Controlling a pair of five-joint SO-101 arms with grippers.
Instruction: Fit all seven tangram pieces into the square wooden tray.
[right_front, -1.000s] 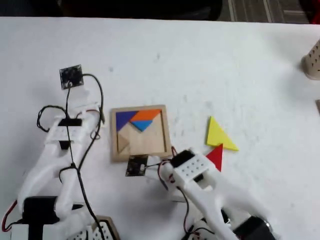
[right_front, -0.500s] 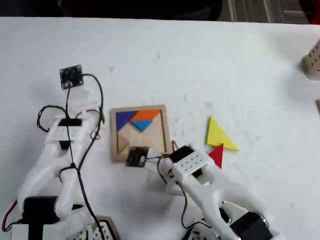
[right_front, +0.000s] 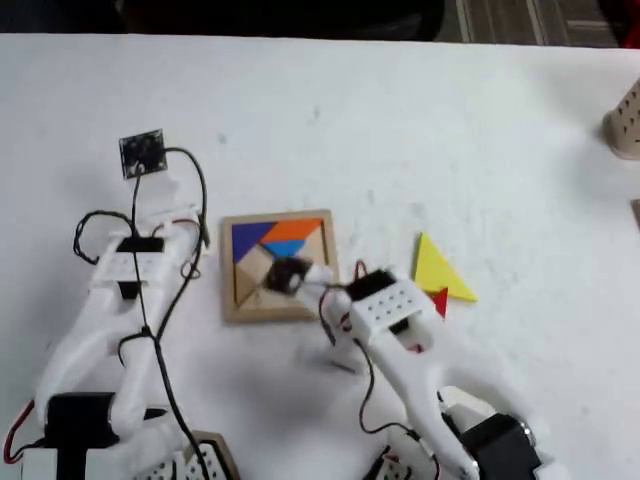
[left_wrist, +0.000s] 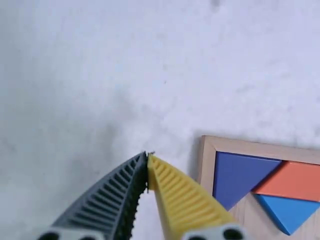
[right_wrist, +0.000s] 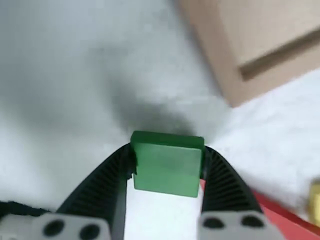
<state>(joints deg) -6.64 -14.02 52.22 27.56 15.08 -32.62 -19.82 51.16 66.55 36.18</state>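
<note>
The square wooden tray (right_front: 229, 304) lies mid-table and holds a purple triangle (right_front: 248, 235), an orange piece (right_front: 296, 230) and a blue triangle (right_front: 284, 250). My right gripper (right_wrist: 167, 150) is shut on a green square piece (right_wrist: 167, 169), held just off the tray's corner (right_wrist: 227, 75). The right arm (right_front: 390, 310) hangs over the tray's near right corner. A yellow triangle (right_front: 438, 268) and a partly covered red triangle (right_front: 439, 300) lie right of the tray. My left gripper (left_wrist: 147, 161) is shut and empty, just outside the tray's rim (left_wrist: 206, 160).
The left arm (right_front: 130, 265) with its cables stands left of the tray. A wooden peg block (right_front: 625, 122) sits at the right table edge. The red piece's edge (right_wrist: 280, 215) shows beside my right fingers. White table stretches beyond the tray.
The right arm has swung away from the front edge toward the tray; its wrist camera now hangs over the tray's bare wood and covers more of the red triangle. The left arm stayed still.
</note>
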